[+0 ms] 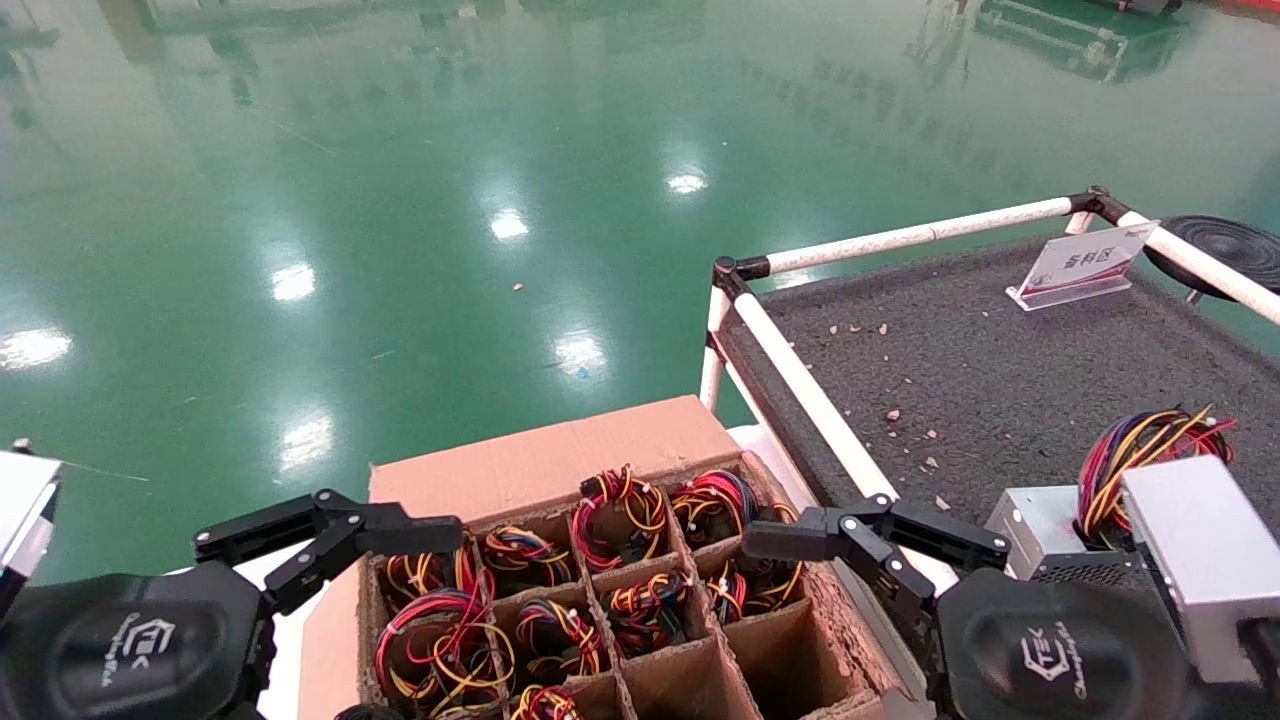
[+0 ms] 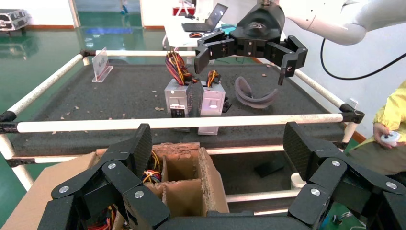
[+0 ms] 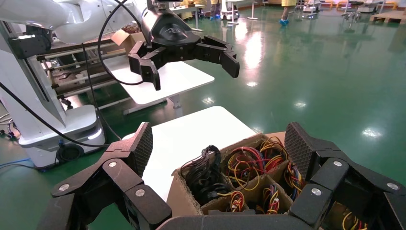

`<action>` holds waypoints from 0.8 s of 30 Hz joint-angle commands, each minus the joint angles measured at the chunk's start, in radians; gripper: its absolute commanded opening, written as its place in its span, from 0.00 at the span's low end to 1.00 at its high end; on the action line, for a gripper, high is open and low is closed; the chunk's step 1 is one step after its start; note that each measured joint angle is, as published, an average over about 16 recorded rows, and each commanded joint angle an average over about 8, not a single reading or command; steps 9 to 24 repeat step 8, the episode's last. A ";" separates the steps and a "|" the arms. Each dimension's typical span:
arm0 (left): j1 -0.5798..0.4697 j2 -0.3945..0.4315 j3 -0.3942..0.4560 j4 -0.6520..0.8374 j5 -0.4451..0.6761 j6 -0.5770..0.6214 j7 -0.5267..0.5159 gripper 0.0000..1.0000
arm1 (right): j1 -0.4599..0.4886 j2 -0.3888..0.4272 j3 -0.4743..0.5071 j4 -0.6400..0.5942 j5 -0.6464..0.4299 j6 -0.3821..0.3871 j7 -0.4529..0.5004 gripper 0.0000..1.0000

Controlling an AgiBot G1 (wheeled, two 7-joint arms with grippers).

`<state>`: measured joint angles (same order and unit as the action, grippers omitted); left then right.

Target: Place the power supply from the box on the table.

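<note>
The box sits low in the middle of the head view. Its cardboard grid holds several power supplies topped with coloured cable bundles, and the cells at its near right are empty. To the right is the table, where two grey power supplies stand near its front edge. My left gripper hangs open above the box's left side. My right gripper hangs open over the box's right edge, by the table rail. Neither holds anything. In the right wrist view, one cell holds a black cable bundle.
A white tube rail runs between box and table. A sign card and a black disc sit at the table's far side, and a grey curved band lies beside the power supplies. The box rests on a white stand. Green floor lies beyond.
</note>
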<state>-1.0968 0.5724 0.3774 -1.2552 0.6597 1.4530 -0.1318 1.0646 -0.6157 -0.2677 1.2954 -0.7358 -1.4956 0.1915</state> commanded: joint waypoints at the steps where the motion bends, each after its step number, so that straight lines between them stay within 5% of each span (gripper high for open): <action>1: 0.000 0.000 0.000 0.000 0.000 0.000 0.000 1.00 | 0.002 0.001 -0.002 -0.002 0.000 0.000 -0.001 1.00; 24: 0.000 0.000 0.000 0.000 0.000 0.000 0.000 1.00 | 0.005 0.003 -0.006 -0.006 0.002 0.000 -0.002 1.00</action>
